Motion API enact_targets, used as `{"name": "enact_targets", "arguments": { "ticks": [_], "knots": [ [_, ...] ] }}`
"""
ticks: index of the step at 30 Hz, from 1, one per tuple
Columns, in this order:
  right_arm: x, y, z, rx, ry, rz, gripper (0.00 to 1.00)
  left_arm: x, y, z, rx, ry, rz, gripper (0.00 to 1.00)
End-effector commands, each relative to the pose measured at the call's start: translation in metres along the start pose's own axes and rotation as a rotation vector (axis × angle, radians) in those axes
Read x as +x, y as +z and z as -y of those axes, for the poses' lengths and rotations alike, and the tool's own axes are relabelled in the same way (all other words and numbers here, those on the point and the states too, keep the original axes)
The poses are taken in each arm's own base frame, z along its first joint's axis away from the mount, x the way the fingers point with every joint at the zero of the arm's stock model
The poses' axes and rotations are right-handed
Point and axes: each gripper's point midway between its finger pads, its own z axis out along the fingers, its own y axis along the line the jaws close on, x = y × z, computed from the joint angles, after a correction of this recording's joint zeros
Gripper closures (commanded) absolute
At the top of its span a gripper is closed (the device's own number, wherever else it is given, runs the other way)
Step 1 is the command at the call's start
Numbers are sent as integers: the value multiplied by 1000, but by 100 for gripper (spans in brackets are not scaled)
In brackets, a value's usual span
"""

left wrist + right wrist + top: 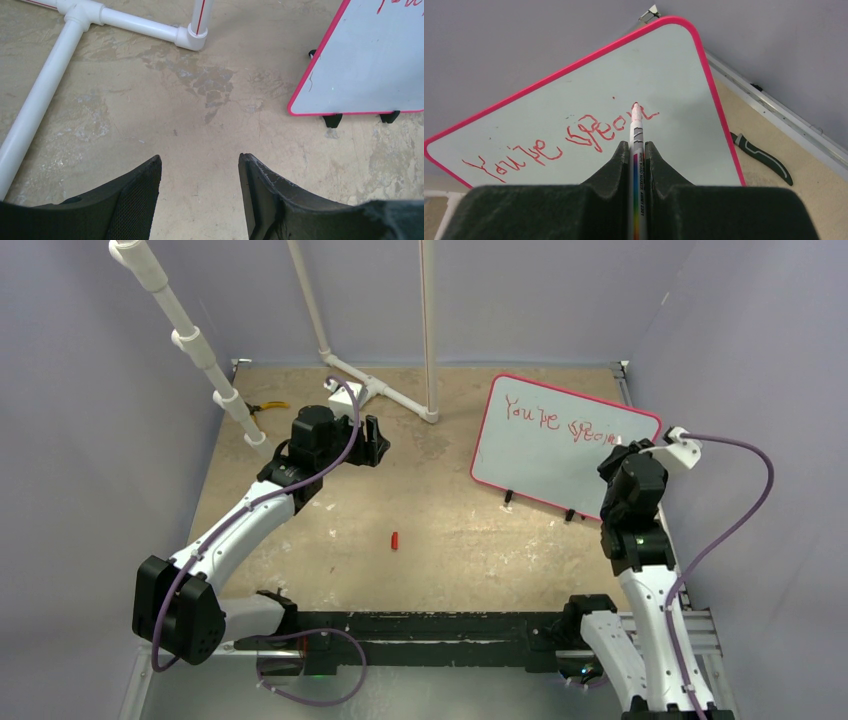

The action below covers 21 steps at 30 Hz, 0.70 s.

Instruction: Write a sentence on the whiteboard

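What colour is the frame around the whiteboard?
Bright pink-red, a thin band around the whiteboard; it shows best in the right wrist view.

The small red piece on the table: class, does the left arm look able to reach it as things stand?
Probably yes. The left fingers stand open and empty, nothing stands between them and the small red piece, and the left arm need only fold back.

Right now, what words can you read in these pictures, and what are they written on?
"You're": first word of the sentence, in red handwriting on the whiteboard.
"Speci": the wobbly second word on the same board. It looks unfinished and its last letters are hard to make out.
Tiny print along the marker held in the right tool: too small to read.
Nothing else shows any text.
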Motion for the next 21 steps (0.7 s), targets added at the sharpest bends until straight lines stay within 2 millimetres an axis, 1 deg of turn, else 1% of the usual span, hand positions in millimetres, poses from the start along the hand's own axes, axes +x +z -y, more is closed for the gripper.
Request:
{"name": "enact_targets", "arguments": {
  "ticks": [1,9,12,19,21],
  "knots": [
    [-13,1,-10,-35,-10,18,100,-12,-4,2,9,-11,53,43],
    [-15,5,-10,-26,-13,21,100,-14,-5,3,12,-11,57,43],
    [-20,5,-8,-14,-9,36,100,-14,-5,3,13,-10,58,43],
    [-29,11,-13,-10,-4,67,100,-14,-5,3,14,-11,57,43],
    [-35,14,-8,12,1,85,100,-13,-5,3,13,-11,56,43]
  ]
}}
